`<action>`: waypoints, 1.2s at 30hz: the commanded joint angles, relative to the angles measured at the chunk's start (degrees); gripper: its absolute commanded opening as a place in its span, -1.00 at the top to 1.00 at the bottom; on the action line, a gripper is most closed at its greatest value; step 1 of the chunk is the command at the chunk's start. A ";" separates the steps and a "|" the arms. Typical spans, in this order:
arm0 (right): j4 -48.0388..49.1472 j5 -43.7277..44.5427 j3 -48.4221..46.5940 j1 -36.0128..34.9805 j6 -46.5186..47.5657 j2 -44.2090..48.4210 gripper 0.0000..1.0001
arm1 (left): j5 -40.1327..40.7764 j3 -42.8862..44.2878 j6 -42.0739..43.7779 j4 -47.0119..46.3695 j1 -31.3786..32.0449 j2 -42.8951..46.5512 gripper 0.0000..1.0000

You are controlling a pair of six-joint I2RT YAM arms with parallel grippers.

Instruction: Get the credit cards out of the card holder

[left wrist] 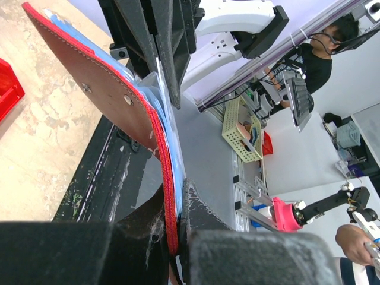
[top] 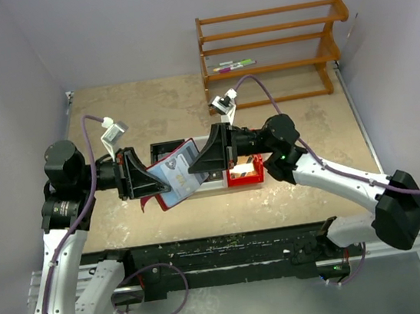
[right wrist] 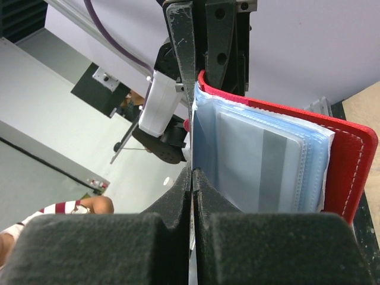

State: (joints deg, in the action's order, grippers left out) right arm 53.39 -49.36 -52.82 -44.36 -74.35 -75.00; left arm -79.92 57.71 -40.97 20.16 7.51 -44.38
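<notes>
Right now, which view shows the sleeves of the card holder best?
The right wrist view: the sleeves face the camera, fanned, with a card visible inside. The top view shows the card holder small, one page facing up. The left wrist view shows mostly its maroon cover, sleeves edge-on.

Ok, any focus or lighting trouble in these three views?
Top external: even soft light, everything sharp. Left wrist: left pincer is a dark blur up close, card holder sharp, background bright. Right wrist: right pincer blurred up close, clear sleeves crisp.
</notes>
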 commanded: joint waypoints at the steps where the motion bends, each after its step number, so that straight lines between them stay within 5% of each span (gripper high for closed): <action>1: 0.30 -0.83 -2.08 0.92 1.92 3.40 1.00 | -1.29 0.95 -0.38 -2.60 -0.13 0.45 0.90; 13: -2.19 -1.81 -0.24 1.66 3.48 4.05 1.00 | 0.38 1.28 -0.15 -2.48 -0.13 0.03 0.97; 24: -10.97 -6.48 6.18 14.71 4.96 13.40 1.00 | 4.18 4.64 10.59 8.22 -0.13 -2.78 1.00; 30: -25.59 -8.06 4.80 20.26 12.59 15.86 1.00 | 5.44 5.53 13.80 9.58 -0.13 -2.89 1.00; 36: -47.05 0.87 -0.82 21.95 27.71 10.88 1.00 | 7.17 10.81 21.45 16.78 -0.13 -3.94 1.00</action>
State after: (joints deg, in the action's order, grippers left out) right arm 20.73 -53.67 -48.90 -22.72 -57.69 -61.06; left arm -73.30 63.64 -26.15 34.06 7.51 -48.29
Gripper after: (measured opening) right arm 0.004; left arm 0.082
